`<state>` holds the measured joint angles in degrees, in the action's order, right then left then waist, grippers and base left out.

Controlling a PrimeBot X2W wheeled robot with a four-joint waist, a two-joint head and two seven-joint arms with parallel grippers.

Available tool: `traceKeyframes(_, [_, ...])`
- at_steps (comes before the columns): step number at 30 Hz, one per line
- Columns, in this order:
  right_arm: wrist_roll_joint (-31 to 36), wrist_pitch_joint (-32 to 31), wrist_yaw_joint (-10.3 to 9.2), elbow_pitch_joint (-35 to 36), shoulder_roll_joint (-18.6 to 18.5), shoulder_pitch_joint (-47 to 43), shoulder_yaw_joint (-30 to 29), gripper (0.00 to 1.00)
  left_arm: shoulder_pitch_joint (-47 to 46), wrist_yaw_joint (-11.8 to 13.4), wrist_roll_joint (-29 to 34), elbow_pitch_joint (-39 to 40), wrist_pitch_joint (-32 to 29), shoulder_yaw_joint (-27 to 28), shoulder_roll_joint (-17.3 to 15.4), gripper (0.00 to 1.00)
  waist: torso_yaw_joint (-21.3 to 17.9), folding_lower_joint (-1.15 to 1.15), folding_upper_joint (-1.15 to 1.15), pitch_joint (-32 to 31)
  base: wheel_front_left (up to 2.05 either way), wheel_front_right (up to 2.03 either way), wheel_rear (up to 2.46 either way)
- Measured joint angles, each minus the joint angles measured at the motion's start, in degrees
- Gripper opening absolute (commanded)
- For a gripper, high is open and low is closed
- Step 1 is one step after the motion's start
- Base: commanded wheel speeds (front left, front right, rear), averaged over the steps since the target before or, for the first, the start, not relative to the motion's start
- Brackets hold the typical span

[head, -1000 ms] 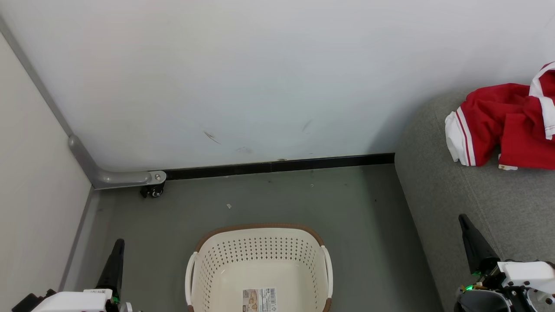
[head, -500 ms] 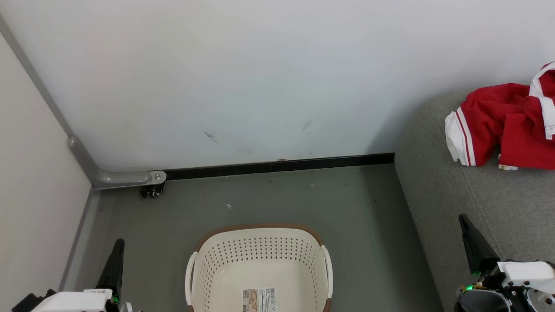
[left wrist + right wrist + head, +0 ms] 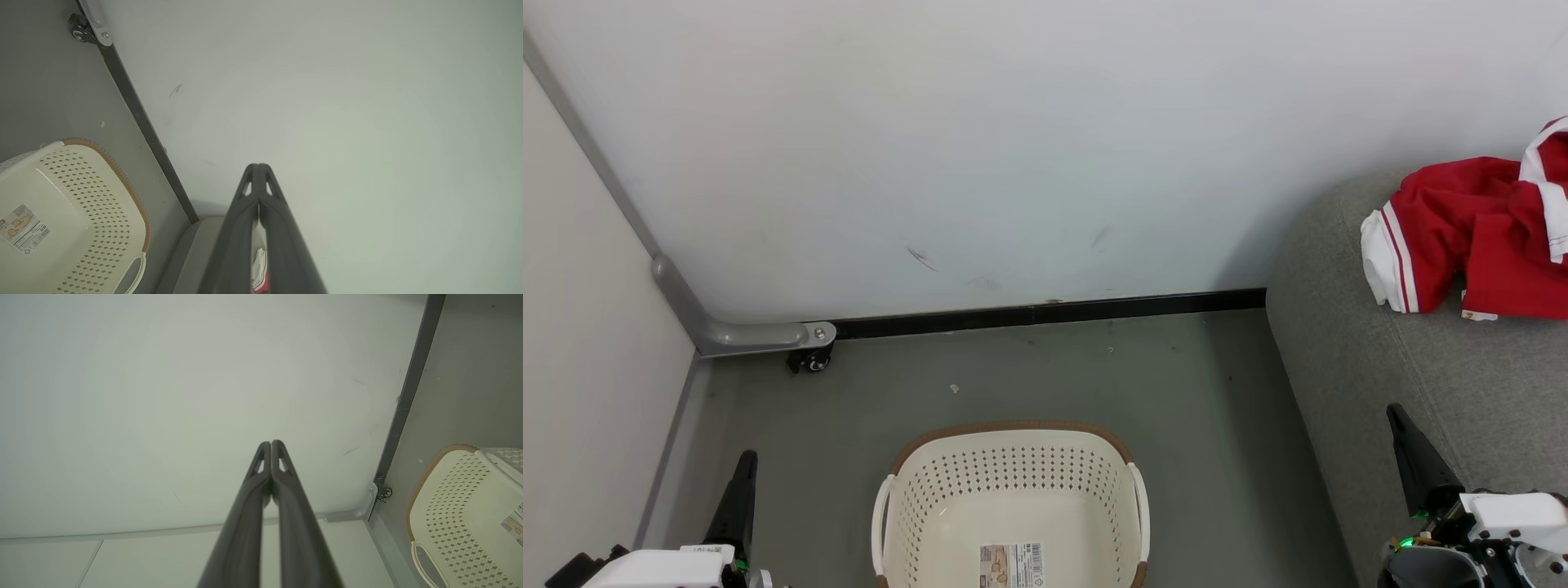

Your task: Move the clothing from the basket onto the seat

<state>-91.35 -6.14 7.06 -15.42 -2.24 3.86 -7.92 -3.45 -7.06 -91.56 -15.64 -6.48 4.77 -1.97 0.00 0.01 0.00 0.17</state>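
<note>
Found the cream laundry basket (image 3: pixel 1011 426) parked on the grey floor (image 3: pixel 1054 376) at the bottom middle of the head view, brown rim up, white handles on both sides, bare inside on show with just a label sticker (image 3: pixel 1011 565) stuck to the bottom. Spotted the red clothing (image 3: pixel 1478 237), white stripes and cuffs and all, lying crumpled on the light grey sofa (image 3: pixel 1421 392) at the far right, partly cut off by the frame edge and well apart from the basket. Caught the left gripper (image 3: pixel 746 459) down at the lower left, over the floor just left of the basket, dark fingers pressed flat together and clamped on nothing. Same deal with the right gripper (image 3: pixel 1395 412) at the lower right, against the front part of the sofa, fingers closed tip to tip, well short of the clothing. Checked the left wrist view too: fingers down to a hairline slit, aimed at the plain white wall (image 3: pixel 1013 147), basket off to the left, tiny sliver of red and white fabric peeking through low in the slit. Got much the same from the right wrist view, closed pair against the wall, basket tucked in the lower right corner. Also noticed a black baseboard (image 3: pixel 1045 312) along the wall and a grey metal bracket (image 3: pixel 743 333) with a small caster (image 3: pixel 810 359) in the left corner.
</note>
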Motion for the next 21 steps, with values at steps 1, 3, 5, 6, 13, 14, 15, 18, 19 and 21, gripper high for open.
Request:
traceKeyframes(1, [0.00,0.00,0.00,0.00,0.00,0.00,0.00,0.00,0.00,0.00,0.00,0.00,0.00,0.00,0.00,0.00,0.00,0.00,0.00,0.00,0.00,0.00,0.00])
traceKeyframes(3, [0.00,0.00,0.00,0.00,0.00,0.00,0.00,0.00,0.00,0.00,0.00,0.00,0.00,0.00,0.00,0.00,0.00,0.00,0.00,0.00,0.00,0.00,0.00])
traceKeyframes(5, [0.00,0.00,0.00,0.00,0.00,0.00,0.00,0.00,0.00,0.00,0.00,0.00,0.00,0.00,0.00,0.00,0.00,0.00,0.00,0.00,0.00,0.00,0.00])
traceKeyframes(6, [0.00,0.00,0.00,0.00,0.00,0.00,0.00,0.00,0.00,0.00,0.00,0.00,0.00,0.00,0.00,0.00,0.00,0.00,0.00,0.00,0.00,0.00,0.00])
traceKeyframes(13, [0.00,0.00,0.00,0.00,0.00,0.00,0.00,0.00,0.00,0.00,0.00,0.01,0.00,0.00,0.00,0.00,0.00,0.00,0.00,0.00,0.00,0.00,0.00])
traceKeyframes(14, [0.00,0.00,0.00,0.00,0.00,0.00,0.00,0.00,0.00,0.00,0.00,0.01,0.00,0.00,0.00,0.00,0.00,0.00,0.00,0.00,0.00,0.00,0.00])
traceKeyframes(15, [0.00,0.00,0.00,0.00,0.00,0.00,0.00,0.00,0.00,0.00,0.00,0.01,0.00,0.00,0.00,0.00,0.00,0.00,0.00,0.00,0.00,0.00,0.00])
traceKeyframes(18, [0.00,0.00,0.00,0.00,0.00,0.00,0.00,0.00,0.00,0.00,0.00,0.01,0.00,0.00,0.00,0.00,0.00,0.00,0.00,0.00,0.00,0.00,0.00])
traceKeyframes(19, [0.00,0.00,0.00,0.00,0.00,0.00,0.00,0.00,0.00,0.00,0.00,0.01,0.00,0.00,0.00,0.00,0.00,0.00,0.00,0.00,0.00,0.00,0.00])
traceKeyframes(21, [0.00,0.00,0.00,0.00,0.00,0.00,0.00,0.00,0.00,0.00,0.00,0.01,0.00,0.00,0.00,0.00,0.00,-0.01,0.00,0.00,0.00,0.00,0.00])
